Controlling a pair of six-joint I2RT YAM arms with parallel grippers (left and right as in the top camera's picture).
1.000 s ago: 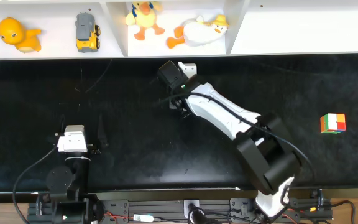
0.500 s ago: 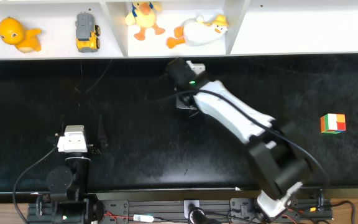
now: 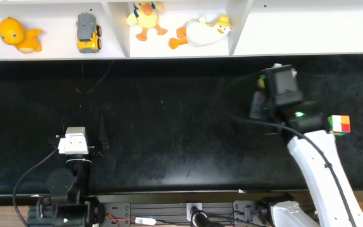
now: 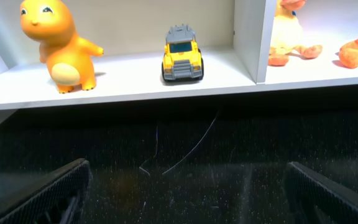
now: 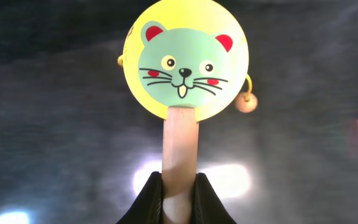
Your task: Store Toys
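Right wrist view: right gripper (image 5: 179,190) is clamped on the wooden handle of the cat-face drum (image 5: 186,59), above the mat (image 3: 169,126) at 2 o'clock. A cube (image 3: 337,124) lies at 3 o'clock. The left gripper (image 4: 191,193) is at 8 o'clock with its jaws apart.

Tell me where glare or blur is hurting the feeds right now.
Right wrist view: the cat-face drum is crisp, the black mat behind it smears, with bright glare patches beside the handle. Left wrist view: orange figure and yellow truck clear. Top view: white shelf very bright.
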